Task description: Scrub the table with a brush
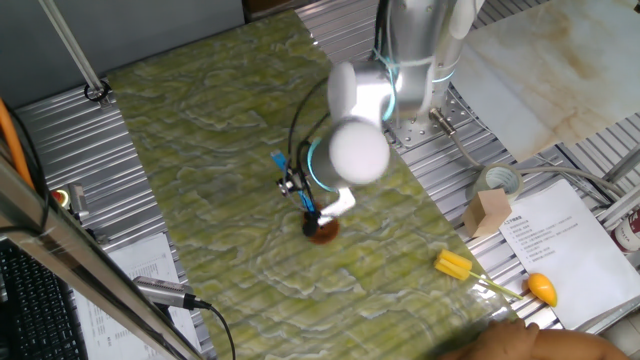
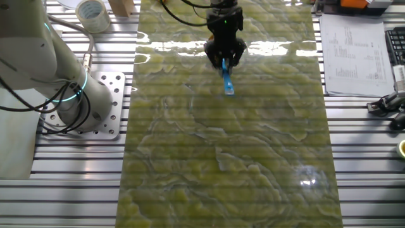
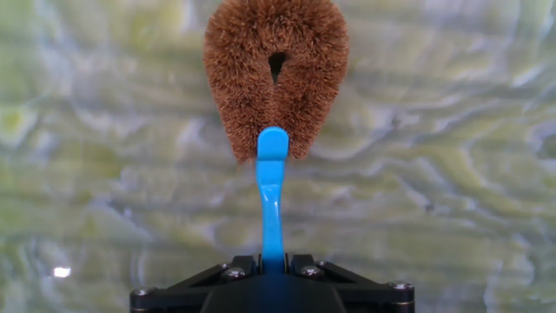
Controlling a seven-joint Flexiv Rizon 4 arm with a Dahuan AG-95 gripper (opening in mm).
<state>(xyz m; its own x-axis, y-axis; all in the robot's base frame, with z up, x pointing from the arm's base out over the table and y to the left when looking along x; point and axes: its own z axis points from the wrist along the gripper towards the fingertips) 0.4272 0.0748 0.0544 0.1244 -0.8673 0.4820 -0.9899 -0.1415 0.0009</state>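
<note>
White, glossy, rounded casings cover the arm [image 1: 400, 60], and thin glowing cyan rings mark its joints, with a bulbous white cap at the wrist [image 1: 358, 150]. A black cable [image 1: 300, 118] loops along the forearm, and the base sits on a pale perforated mounting plate [image 2: 109, 104] dotted with bolt holes. Down at the claw [image 2: 224, 50] the housing is matte black and angular, with small silver screw heads showing along its top edge in the hand view.
</note>
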